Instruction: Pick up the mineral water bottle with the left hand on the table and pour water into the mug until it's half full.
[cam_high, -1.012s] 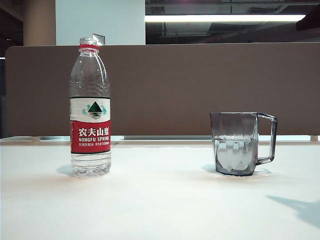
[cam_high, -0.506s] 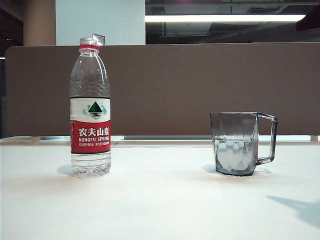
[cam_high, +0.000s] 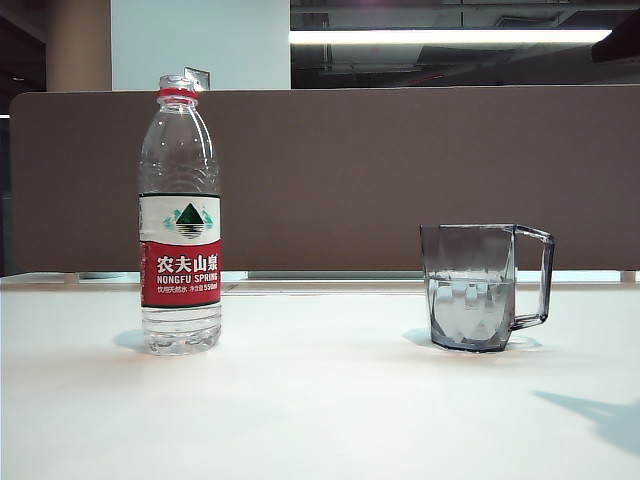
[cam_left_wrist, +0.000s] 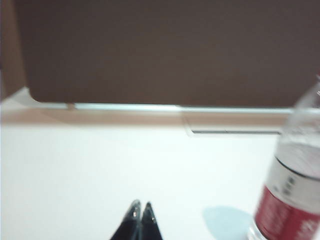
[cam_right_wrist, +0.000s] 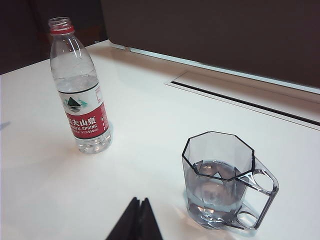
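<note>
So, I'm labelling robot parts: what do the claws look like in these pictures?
Only the fingertips show. The left claw is two dark, glossy, pointed fingers tapering to a tip; the right claw looks the same, black and wedge-shaped. No cables or markings are visible, and neither arm shows in the exterior view.

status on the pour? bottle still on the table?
Done: mug holds water to about half; bottle stands upright, uncapped, on the table. In hand: nothing. Left end effector shut, empty, beside the bottle; right end effector shut near the mug. Left: apparently nothing.
</note>
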